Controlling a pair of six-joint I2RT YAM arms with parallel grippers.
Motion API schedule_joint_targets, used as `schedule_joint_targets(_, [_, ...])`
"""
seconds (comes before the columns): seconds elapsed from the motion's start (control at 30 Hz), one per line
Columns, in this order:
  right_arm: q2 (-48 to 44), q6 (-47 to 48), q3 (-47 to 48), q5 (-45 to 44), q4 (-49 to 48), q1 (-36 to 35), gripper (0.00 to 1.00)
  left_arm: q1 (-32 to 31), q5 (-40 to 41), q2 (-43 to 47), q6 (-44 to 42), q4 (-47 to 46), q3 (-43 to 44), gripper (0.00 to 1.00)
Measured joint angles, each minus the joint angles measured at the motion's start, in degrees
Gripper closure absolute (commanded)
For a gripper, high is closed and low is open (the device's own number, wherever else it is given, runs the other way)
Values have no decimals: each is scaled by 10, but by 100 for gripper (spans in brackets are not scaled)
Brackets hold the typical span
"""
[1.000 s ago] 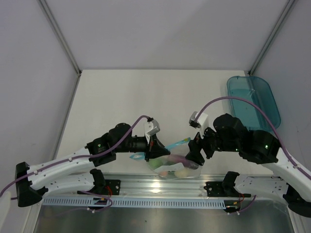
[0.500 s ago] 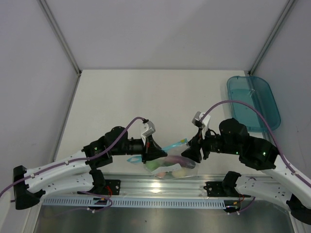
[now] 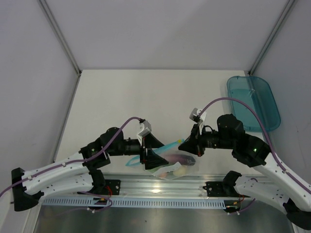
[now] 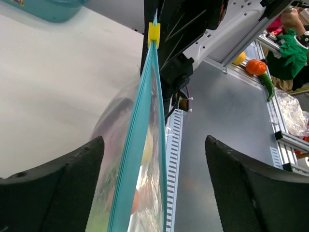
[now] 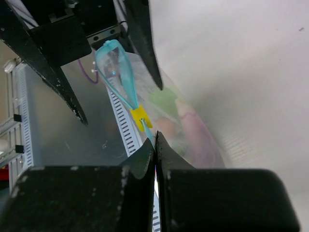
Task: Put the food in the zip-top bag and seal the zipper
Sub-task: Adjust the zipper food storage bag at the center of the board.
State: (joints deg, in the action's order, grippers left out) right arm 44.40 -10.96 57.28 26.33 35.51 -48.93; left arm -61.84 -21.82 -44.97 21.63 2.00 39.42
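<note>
The clear zip-top bag [image 3: 171,164] hangs low over the table's near edge, between my two grippers. Inside it the food shows as a purple piece [image 5: 198,136], a green piece [image 5: 162,99], an orange-pink blur [image 4: 136,202] and pale pieces [image 3: 178,171]. The teal zipper [image 4: 137,159] runs upright between the fingers [image 4: 58,193] of my left gripper [image 4: 154,143], which stands open and apart from the strip on both sides. My right gripper [image 5: 155,141] is shut on the zipper's end, just behind the yellow slider [image 5: 140,118]. Past the slider the zipper [image 5: 116,67] gapes in a loop.
A teal translucent tray [image 3: 253,102] lies at the table's right edge. An aluminium rail [image 3: 160,187] runs along the near edge below the bag. Off the table, an orange toy [image 4: 256,66] and a green one [image 4: 268,85] lie beside the frame.
My left gripper was shut on the bag's mouth and has sprung open around it. The right gripper came in to the zipper's end and closed on it.
</note>
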Motion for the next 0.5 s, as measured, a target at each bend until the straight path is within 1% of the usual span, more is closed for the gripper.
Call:
schedule_joint_targets(0.03, [0, 0, 0, 8, -2, 1, 100, 0, -2, 0, 0, -5, 0, 8])
schedule_joint_targets(0.1, [0, 1, 0, 25, -7, 2, 100, 0, -9, -4, -3, -7, 5, 7])
schedule_joint_targets(0.17, [0, 1, 0, 47, -10, 3, 100, 0, -14, -19, -5, -7, 20, 8])
schedule_joint_targets(0.23, [0, 2, 0, 63, -12, 3, 100, 0, -20, -41, -7, -7, 42, 11])
schedule_joint_targets(0.33, [5, 3, 1, 83, -14, 4, 100, 0, -26, -72, -9, -10, 69, 30])
schedule_joint_targets(0.37, [7, 3, 1, 87, -14, 4, 100, 0, -29, -80, -10, -11, 73, 45])
schedule_joint_targets(0.43, [9, 3, 1, 91, -13, 4, 100, 0, -31, -93, -9, -12, 75, 59])
schedule_joint_targets(0.47, [9, 3, 1, 92, -13, 4, 100, 0, -30, -97, -7, -10, 75, 63])
schedule_joint_targets(0.5, [9, 3, 1, 94, -13, 4, 97, 0, -30, -101, -8, -7, 75, 73])
